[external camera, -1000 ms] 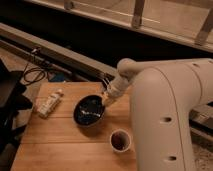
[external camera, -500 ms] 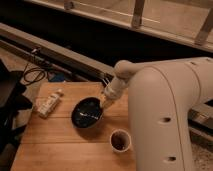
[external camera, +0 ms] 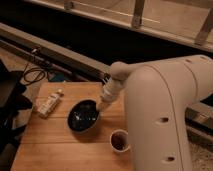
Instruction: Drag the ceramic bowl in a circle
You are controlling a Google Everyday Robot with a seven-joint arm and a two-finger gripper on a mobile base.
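The ceramic bowl is round, shallow and glossy black, and is held tilted over the middle of the wooden table. My gripper reaches down from the white arm and holds the bowl's right rim. A small light-rimmed cup with a dark inside stands on the table to the front right of the bowl.
A pale packet lies on the table's left side. Black cables hang off the far left beyond the table. A dark rail runs behind the table. My white arm fills the right side.
The bowl and my gripper have shifted slightly left and toward the front of the table. The cup and packet have not moved.
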